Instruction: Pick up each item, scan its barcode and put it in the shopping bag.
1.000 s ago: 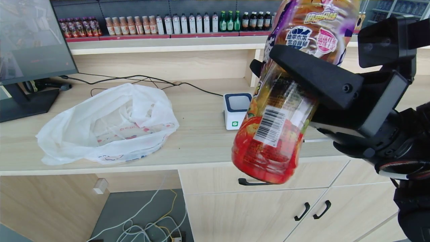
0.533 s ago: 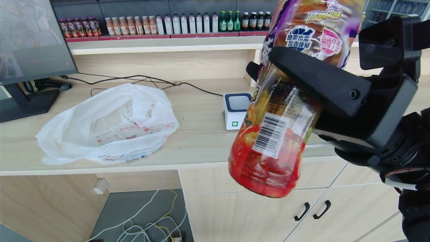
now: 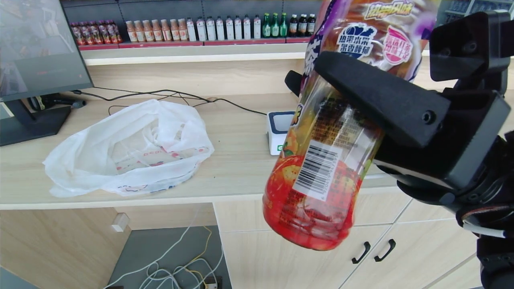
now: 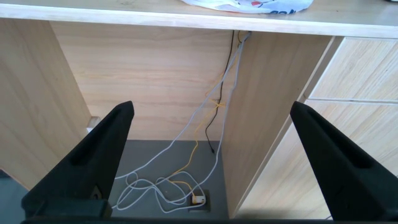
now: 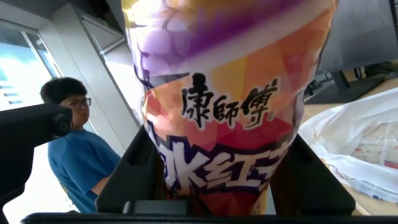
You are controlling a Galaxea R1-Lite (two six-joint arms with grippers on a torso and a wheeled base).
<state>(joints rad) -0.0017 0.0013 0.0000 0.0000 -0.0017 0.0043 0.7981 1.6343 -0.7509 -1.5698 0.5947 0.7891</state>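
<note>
While your right jaws grip the bottle (image 3: 321,160) and left jaws gape empty, its barcode (image 3: 317,170) faces away from the scanner (image 3: 278,128); the scan may miss.

Bright, even light from overhead fills the head view. The pale counter (image 3: 241,168) is evenly lit, and the white bag (image 3: 128,148) throws only a faint, soft shadow. Small glints sit on the clear plastic of the bottle (image 3: 321,172). The dark monitor (image 3: 36,44) dimly mirrors the room. In the left wrist view the floor (image 4: 149,155) under the counter lies in shade. In the right wrist view a window (image 5: 15,68) burns out to white.
</note>
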